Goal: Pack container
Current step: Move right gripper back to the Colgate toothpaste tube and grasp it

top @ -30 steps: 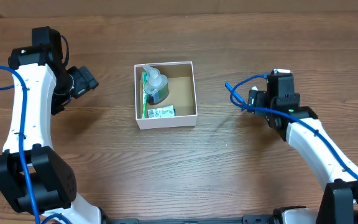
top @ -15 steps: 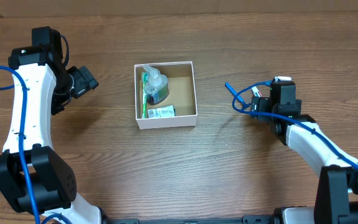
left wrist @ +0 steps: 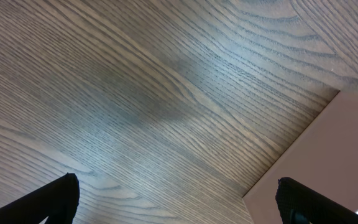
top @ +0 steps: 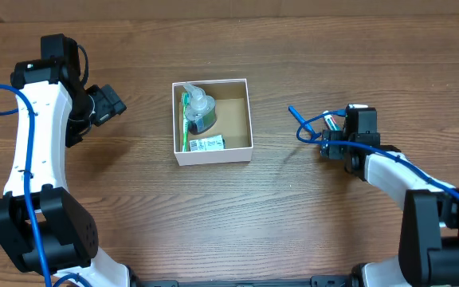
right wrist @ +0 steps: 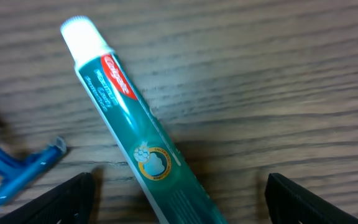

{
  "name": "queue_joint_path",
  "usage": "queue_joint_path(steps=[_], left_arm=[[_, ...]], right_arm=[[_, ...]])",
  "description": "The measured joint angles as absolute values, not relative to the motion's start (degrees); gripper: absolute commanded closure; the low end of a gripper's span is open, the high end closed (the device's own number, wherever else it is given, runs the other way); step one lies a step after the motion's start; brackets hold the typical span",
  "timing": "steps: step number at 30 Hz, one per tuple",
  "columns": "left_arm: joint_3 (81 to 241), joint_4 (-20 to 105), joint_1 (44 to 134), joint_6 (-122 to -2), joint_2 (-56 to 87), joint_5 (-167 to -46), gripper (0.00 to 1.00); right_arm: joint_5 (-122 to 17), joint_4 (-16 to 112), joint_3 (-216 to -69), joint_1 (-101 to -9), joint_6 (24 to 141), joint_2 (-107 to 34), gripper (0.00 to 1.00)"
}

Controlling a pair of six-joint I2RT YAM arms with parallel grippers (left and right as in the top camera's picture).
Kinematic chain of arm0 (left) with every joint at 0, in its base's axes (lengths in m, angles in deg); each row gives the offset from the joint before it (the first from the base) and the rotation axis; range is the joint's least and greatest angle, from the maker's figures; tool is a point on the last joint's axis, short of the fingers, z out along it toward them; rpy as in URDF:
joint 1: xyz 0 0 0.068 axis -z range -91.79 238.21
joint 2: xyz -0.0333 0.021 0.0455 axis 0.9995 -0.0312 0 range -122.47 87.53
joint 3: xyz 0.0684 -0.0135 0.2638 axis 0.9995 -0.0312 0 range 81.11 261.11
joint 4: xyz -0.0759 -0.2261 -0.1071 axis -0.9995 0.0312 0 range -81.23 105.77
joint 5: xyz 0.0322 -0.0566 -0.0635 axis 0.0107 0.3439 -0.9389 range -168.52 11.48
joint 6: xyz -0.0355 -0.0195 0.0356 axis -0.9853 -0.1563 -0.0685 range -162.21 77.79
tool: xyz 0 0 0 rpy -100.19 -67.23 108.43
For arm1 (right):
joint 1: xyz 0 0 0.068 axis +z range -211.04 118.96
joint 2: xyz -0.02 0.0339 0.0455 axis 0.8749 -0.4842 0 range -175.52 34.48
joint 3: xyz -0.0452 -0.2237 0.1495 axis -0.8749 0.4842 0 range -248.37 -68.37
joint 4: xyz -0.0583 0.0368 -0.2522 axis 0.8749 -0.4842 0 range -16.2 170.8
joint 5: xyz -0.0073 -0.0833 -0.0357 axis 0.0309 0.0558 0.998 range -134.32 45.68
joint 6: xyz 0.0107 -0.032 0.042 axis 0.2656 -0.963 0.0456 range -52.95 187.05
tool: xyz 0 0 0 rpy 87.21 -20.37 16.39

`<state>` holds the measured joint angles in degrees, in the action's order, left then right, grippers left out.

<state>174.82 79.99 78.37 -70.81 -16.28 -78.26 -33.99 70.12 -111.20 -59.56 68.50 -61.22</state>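
Observation:
The container point(top: 213, 155), a white-walled square box with a brown floor, stands mid-table. It holds a clear bottle of green liquid point(top: 201, 110), a green toothbrush point(top: 185, 123) and a small packet point(top: 206, 143). To its right my right gripper point(top: 337, 137) hangs low over a green toothpaste tube point(right wrist: 129, 124) with a white cap. That tube lies on the wood between the open fingers point(right wrist: 73, 199) of the right gripper point(right wrist: 182, 199), with a gap on each side. Far left, my left gripper point(top: 114, 105) is open over bare wood, nothing between its fingers point(left wrist: 61, 199).
A blue razor point(top: 301, 123) lies just left of the tube, also seen low and left as the razor point(right wrist: 17, 171) in the right wrist view. A corner of the container shows in the left wrist view.
My right gripper has shifted a little toward the table's near side and settled over the toothpaste tube. The left arm and the container's contents have not moved.

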Motion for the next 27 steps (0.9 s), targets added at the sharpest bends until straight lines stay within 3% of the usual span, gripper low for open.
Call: queue_joint_path(steps=[2, 5, 14, 24, 27], left_arm=[[174.82, 79.99, 78.37, -70.81, -16.28, -78.26, 0.00], [174.82, 79.99, 78.37, -70.81, -16.28, -78.29, 0.00], [174.82, 79.97, 78.34, -70.81, -16.28, -78.29, 0.00], [174.82, 79.99, 78.34, -70.81, -16.28, -78.26, 0.00], [174.82, 79.99, 78.37, -70.81, -16.28, -78.26, 0.00]], right_arm=[[-34.13, 70.71, -111.16, -59.56, 68.24, -61.70, 0.17], [-34.32, 70.75, -111.14, -59.56, 67.91, -61.70, 0.37], [-34.56, 70.73, -111.09, -59.56, 67.08, -61.92, 0.62], [-36.18, 65.77, -111.53, -59.56, 67.19, -60.61, 0.65], [-36.73, 64.15, -111.53, -59.56, 68.11, -59.19, 0.75]])
